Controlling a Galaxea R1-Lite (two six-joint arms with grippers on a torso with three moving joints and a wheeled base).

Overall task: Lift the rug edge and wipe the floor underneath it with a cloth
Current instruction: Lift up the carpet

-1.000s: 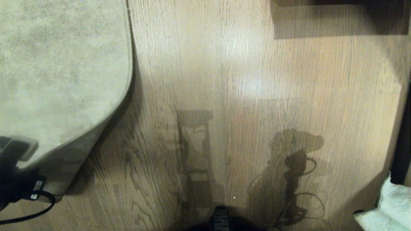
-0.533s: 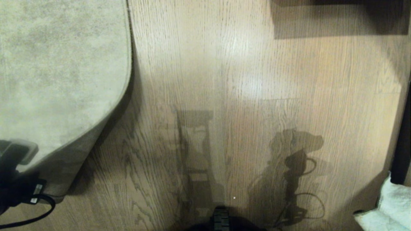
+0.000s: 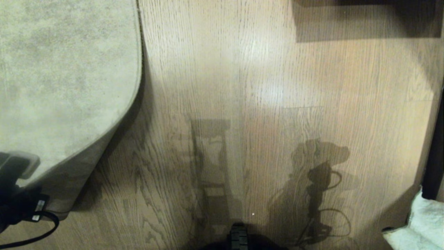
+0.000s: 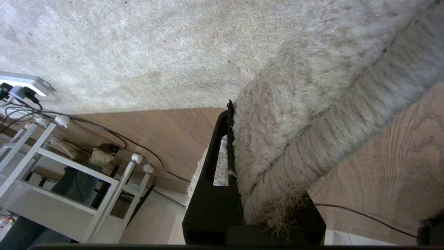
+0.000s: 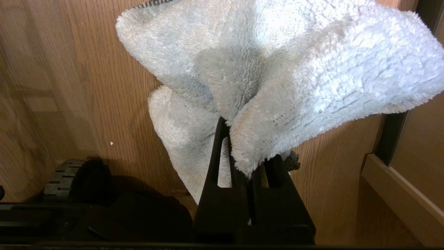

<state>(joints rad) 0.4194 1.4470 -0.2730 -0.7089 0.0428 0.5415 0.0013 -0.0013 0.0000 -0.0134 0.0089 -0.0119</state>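
Observation:
The mottled beige rug [image 3: 62, 76] lies at the left on the wood-grain floor [image 3: 263, 104]. Its near corner, the rug edge [image 3: 100, 149], is raised off the planks and casts a shadow beside it. My left gripper [image 3: 15, 194] sits at the lower left, shut on that edge. In the left wrist view the fringed rug edge [image 4: 284, 146] is pinched in the left gripper [image 4: 237, 111]; one black finger [image 4: 215, 152] shows and the other is hidden behind the pile. My right gripper [image 5: 241, 135] is shut on the pale blue fluffy cloth [image 5: 312, 69], which hangs at the lower right [image 3: 423, 222].
Dark furniture [image 3: 364, 17] stands at the far right, and a dark post [image 3: 433, 156] at the right edge. The robot's base [image 3: 239, 238] shows at the bottom middle. Beyond the rug are a white rack [image 4: 69, 173], a power strip [image 4: 24, 81] and cables.
The left gripper and the held rug corner have shifted very slightly lower in the head view. The right arm and the cloth have stayed put.

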